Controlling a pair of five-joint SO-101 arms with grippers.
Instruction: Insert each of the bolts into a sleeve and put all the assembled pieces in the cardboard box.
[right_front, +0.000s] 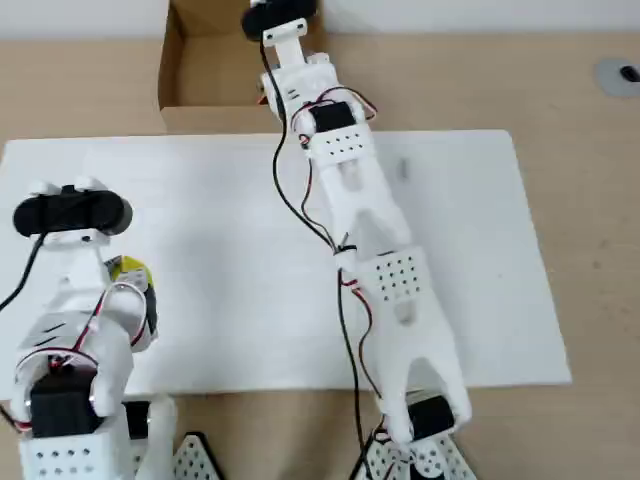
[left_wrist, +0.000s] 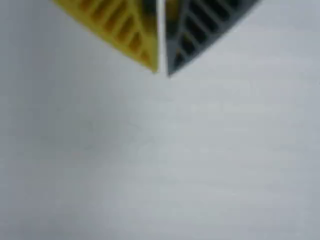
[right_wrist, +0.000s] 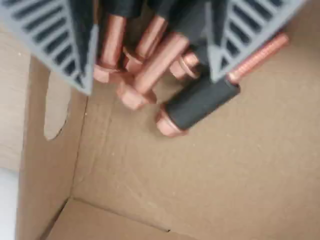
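Inside the cardboard box (right_wrist: 165, 165), assembled pieces (right_wrist: 200, 102) lie piled under the released right hand (right_wrist: 151, 84); a low, dragging exit could hook one out. Meanwhile the left hand (left_wrist: 161, 72) is clenched empty over the bench (left_wrist: 175, 165).

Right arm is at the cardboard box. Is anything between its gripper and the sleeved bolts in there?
Nothing visible. The right gripper hangs open directly over the sleeved bolts, which lie piled on the floor of the cardboard box, with no flap or other object between them.
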